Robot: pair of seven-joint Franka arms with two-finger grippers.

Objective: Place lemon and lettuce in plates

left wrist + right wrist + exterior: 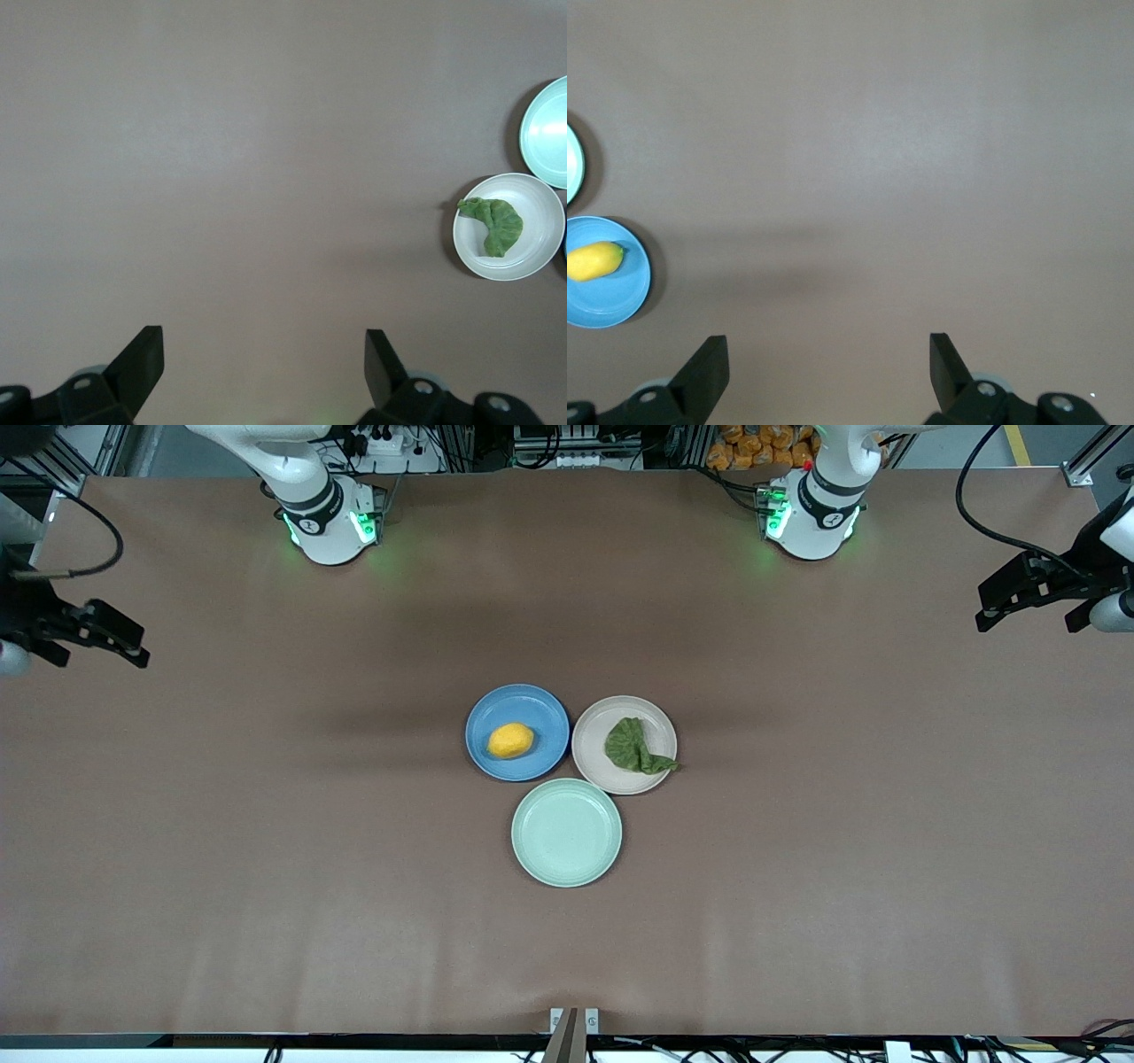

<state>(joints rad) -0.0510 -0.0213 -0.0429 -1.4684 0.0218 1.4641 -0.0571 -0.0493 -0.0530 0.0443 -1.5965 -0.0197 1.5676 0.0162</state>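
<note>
My left pincer (264,359) and right pincer (829,359) hang spread wide over bare worktop (266,824) at its two ends, half cut off. The lemon (511,740) lies in the blue plate (540,713), the lettuce (634,747) in the beige plate (598,757), tail overhanging the rim.

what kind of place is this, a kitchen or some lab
Most likely a robotics lab, not a kitchen: two arms are bolted to a brown table, cables and metal framing run along its edge, and the lemon and lettuce on plates look like test props.
</note>
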